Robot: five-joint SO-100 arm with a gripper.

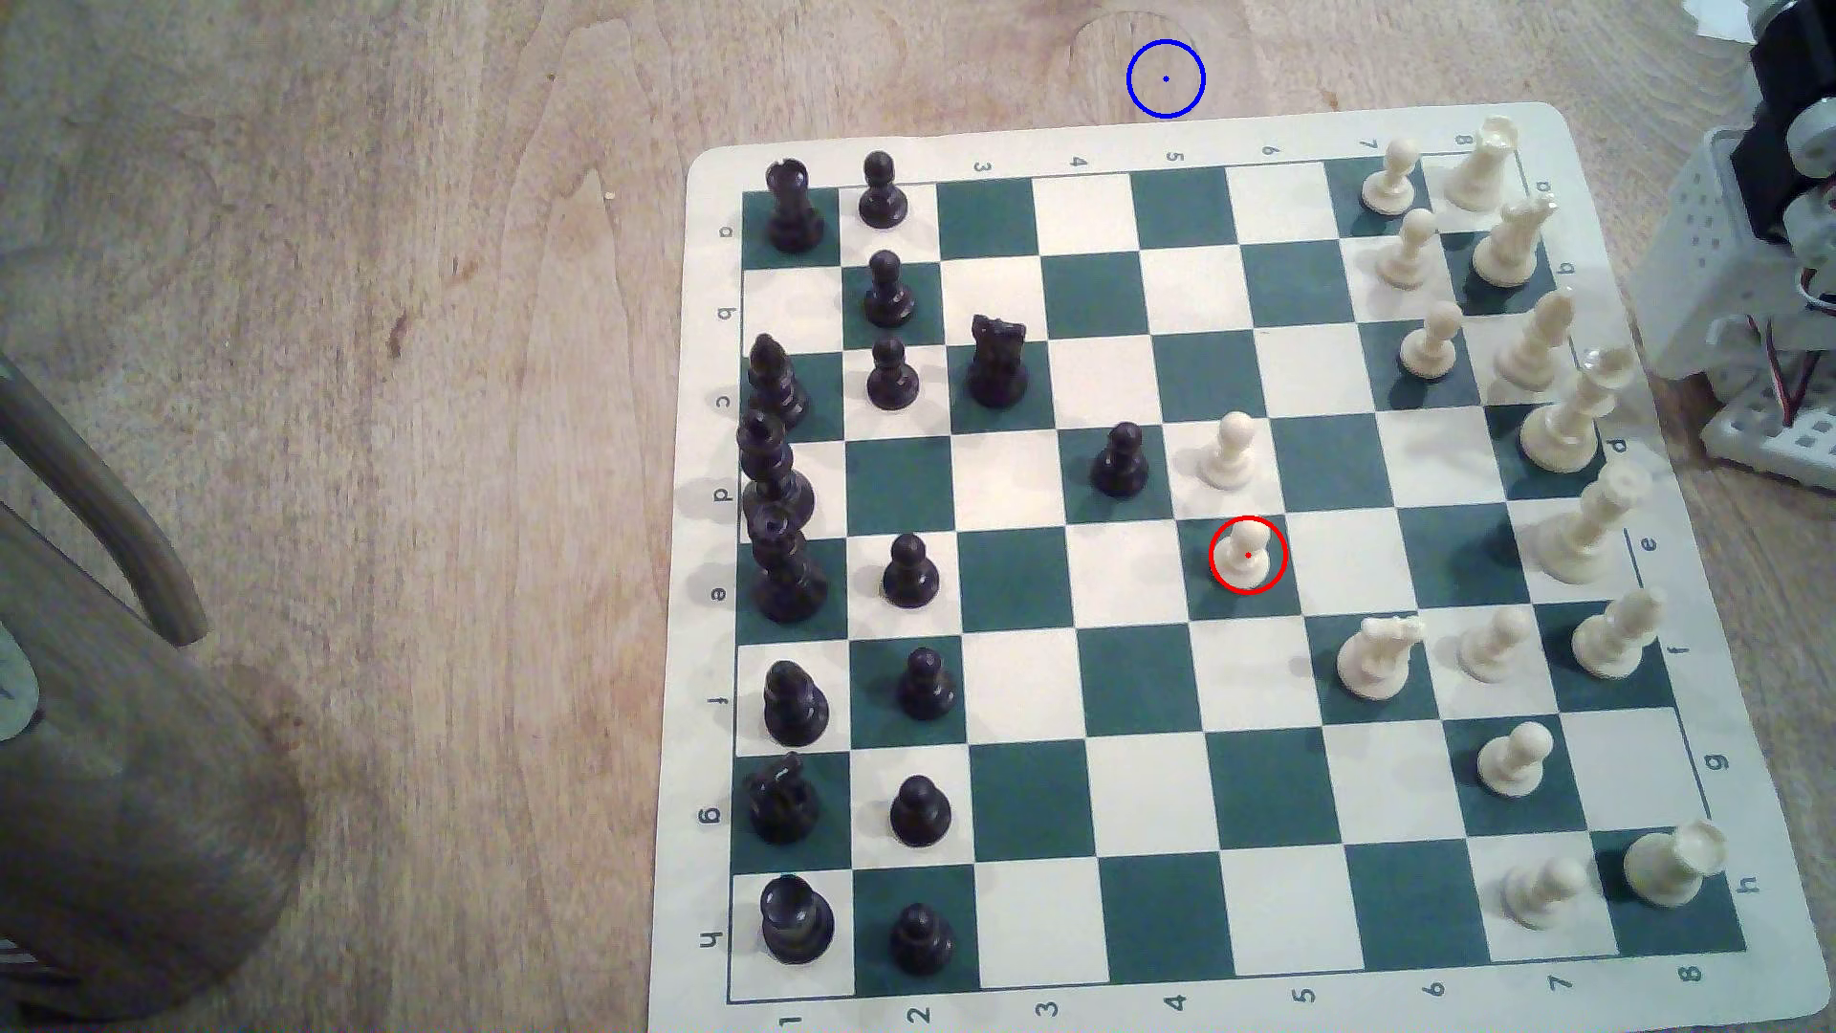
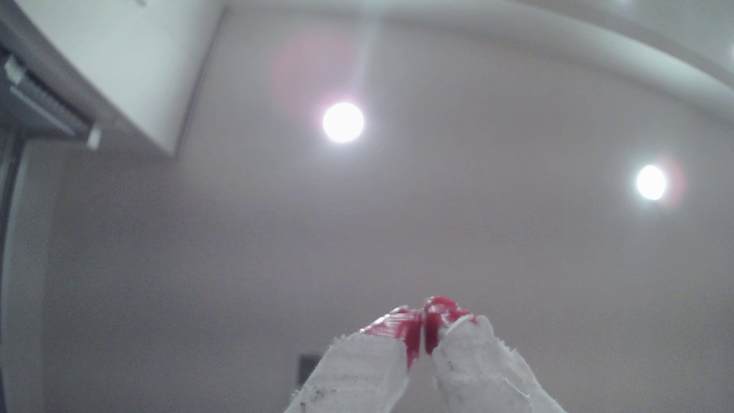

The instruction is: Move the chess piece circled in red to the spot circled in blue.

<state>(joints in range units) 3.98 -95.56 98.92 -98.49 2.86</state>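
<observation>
Fingers (image 2: 411,337) in the wrist view were pressed tip to tip, red pads meeting with nothing between them, white wrapping behind; they pointed up at a pale ceiling with two round lamps (image 2: 343,122), so the gripper (image 2: 422,337) was clenched on nothing and aimed away from the board. Exterior view: arm base (image 1: 1759,268) sat off the chessboard's (image 1: 1202,139) edge by the white back rank. The chess piece circled in red (image 1: 1247,556) stood upright on a dark square near the board's middle, another white pawn (image 1: 1230,452) on the next square toward the a-file edge, a black pawn (image 1: 1120,460) diagonal to it, both near but apart. The spot circled in blue (image 1: 1165,78) lay on bare wood just beyond the board's a-file edge. Judged: pawn is light, rigid, smooth plastic, likely slippery and easy to tip; best pinched at the narrow neck under the ball head, jaws opened first and lined up so they miss the neighbouring pawn.
</observation>
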